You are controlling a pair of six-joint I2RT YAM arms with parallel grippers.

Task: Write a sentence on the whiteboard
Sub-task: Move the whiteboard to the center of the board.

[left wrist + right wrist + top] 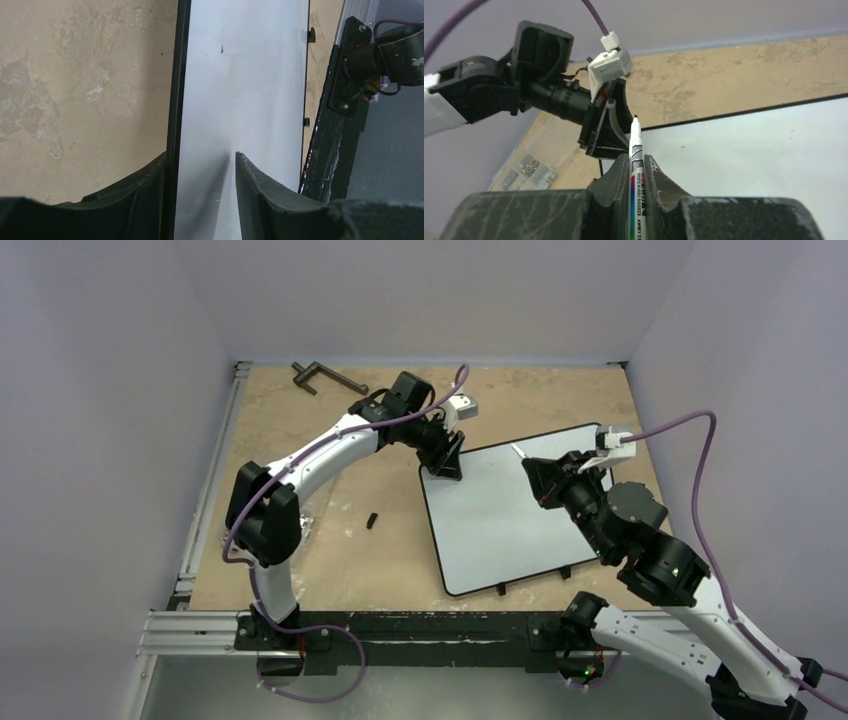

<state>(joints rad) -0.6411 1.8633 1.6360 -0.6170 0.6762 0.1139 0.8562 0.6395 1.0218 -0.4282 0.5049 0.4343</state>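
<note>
The whiteboard (500, 530) lies flat on the wooden table, tilted slightly, with a thin black rim. Its white face (245, 75) is blank except for a tiny dark speck; no sentence is in view. My left gripper (445, 462) is down at the board's far left corner. Its jaws (200, 155) stand open astride the rim, one finger outside it and one over the white face. My right gripper (545, 475) hovers over the board's far right part, shut (636, 159) on a white whiteboard marker (636, 145) with its uncapped tip pointing away.
A small black cap (372, 521) lies on the table left of the board. A dark metal tool (325, 377) rests near the back wall. An aluminium rail (205, 500) runs along the table's left edge. Small black feet (500, 589) stick out from the board's near edge.
</note>
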